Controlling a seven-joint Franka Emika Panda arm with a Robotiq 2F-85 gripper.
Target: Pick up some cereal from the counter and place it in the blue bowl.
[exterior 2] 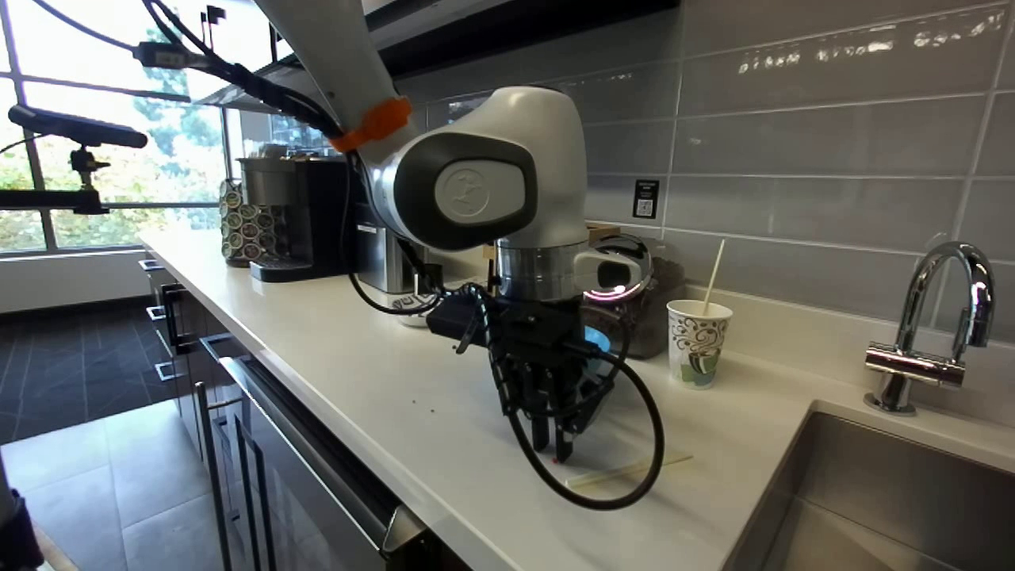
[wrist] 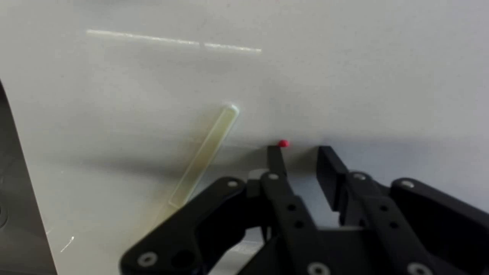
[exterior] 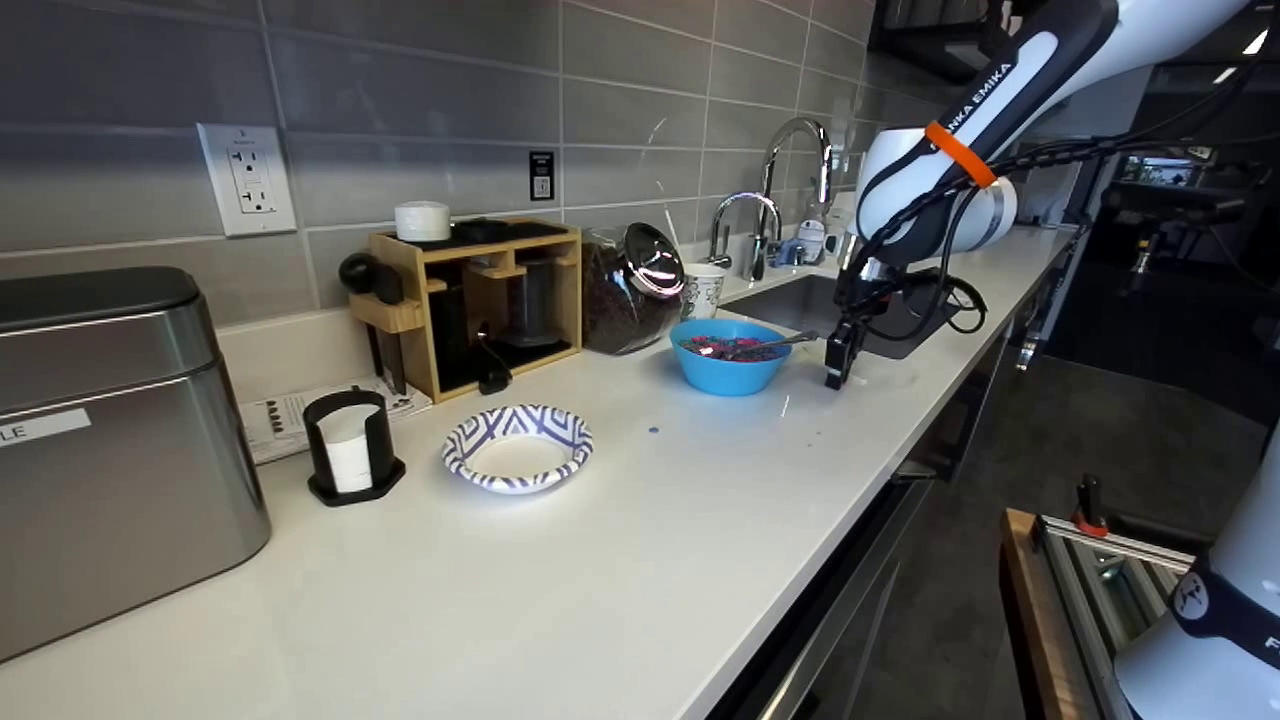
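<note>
Down at the counter (wrist: 382, 84), the gripper (wrist: 300, 152) stands low, its two fingers apart with a narrow gap, and we see nothing held between them. The red bit (wrist: 283, 143), which we take for the cereal to be picked, lies right at the tip of the finger nearer the stick (wrist: 204, 156), toward that finger's inner edge; whether they touch we cannot tell. So by our reading the approach is nearly done and the grasp is not: we think a slight shift is needed to bring the bit into the gap before closing.

Next out, the bowl (exterior: 725, 378) stands upright near the gripper, apart from it. It already holds plenty of pink and dark bits (exterior: 728, 350), though nothing here tells us how they got there. We judge that the grip, the lift, the short carry and the release are all left to do, and that the spoon (exterior: 780, 344), its handle jutting over the rim on the gripper's side, could get in the way.

Farther off, a blue bit (exterior: 654, 430) lies loose on the counter; it may be cereal too, but it is too small for us to be sure. Beyond it sits the patterned dish (exterior: 518, 458), which we expect to play no part.
</note>
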